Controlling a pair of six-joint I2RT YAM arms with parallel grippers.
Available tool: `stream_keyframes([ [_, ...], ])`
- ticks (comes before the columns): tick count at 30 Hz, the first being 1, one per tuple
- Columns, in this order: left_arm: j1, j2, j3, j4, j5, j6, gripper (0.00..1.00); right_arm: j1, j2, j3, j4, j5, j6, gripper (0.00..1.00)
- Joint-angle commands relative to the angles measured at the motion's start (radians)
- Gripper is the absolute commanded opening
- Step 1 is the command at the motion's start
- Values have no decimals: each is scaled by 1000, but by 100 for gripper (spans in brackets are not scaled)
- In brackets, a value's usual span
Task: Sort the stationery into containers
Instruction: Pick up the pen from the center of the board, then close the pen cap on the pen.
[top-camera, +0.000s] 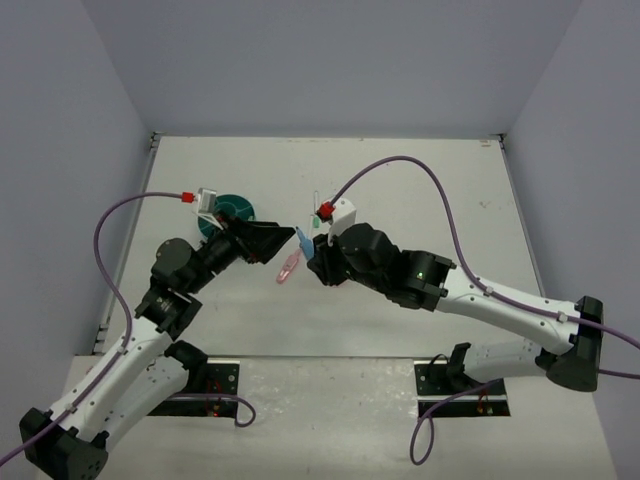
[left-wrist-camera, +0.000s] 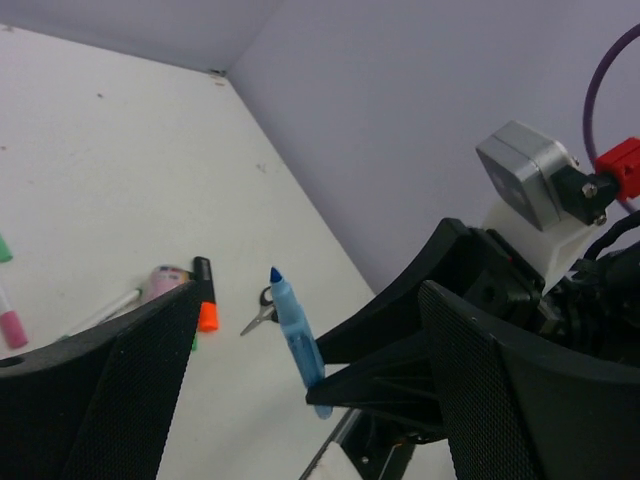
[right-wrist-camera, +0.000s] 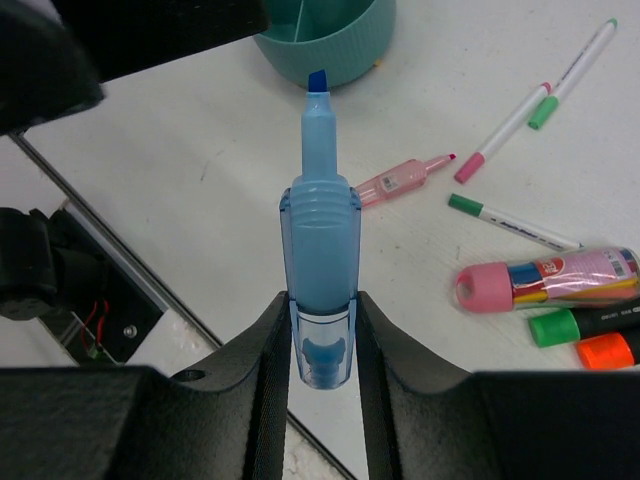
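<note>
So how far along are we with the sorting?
Done: nothing seen yet in the organiser, which is only partly in view. In hand: the right gripper holds the blue highlighter. Left out: pink highlighter, pens, tube, green highlighter, orange highlighter, scissors.

Blue marker: translucent, glossy plastic. Teal cup, top of frame: ribbed, matt plastic. Worktop: smooth, matt white. Pink tube: shiny.

Uncapped blue highlighter held tip-up in the air, round teal organiser stood just beyond its tip, pink highlighter laid flat nearby, thin white pens scattered, pink-capped tube, green highlighter and orange highlighter laid side by side.
</note>
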Motion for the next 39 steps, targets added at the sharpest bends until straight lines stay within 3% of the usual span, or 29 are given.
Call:
stream_keyframes([
  [1,4,70,-18,232,84,-105,85,37,-8,58,40,55,5,0],
  [6,2,112,-26,235,86,-109,69,45,-4,73,39,54,1,0],
  [12,2,154,-40,295,138,-136,43,46,3,93,50,53,-12,0],
  [17,-19,186,-39,367,199,-168,34,46,33,126,40,73,-35,0],
  [22,-22,201,-8,308,175,-137,1,46,34,126,35,75,-38,0],
  [30,-21,194,102,94,7,4,0,47,-31,-19,100,12,-50,0],
  [39,-21,189,184,44,-69,52,0,48,-61,-197,158,-46,-19,0],
])
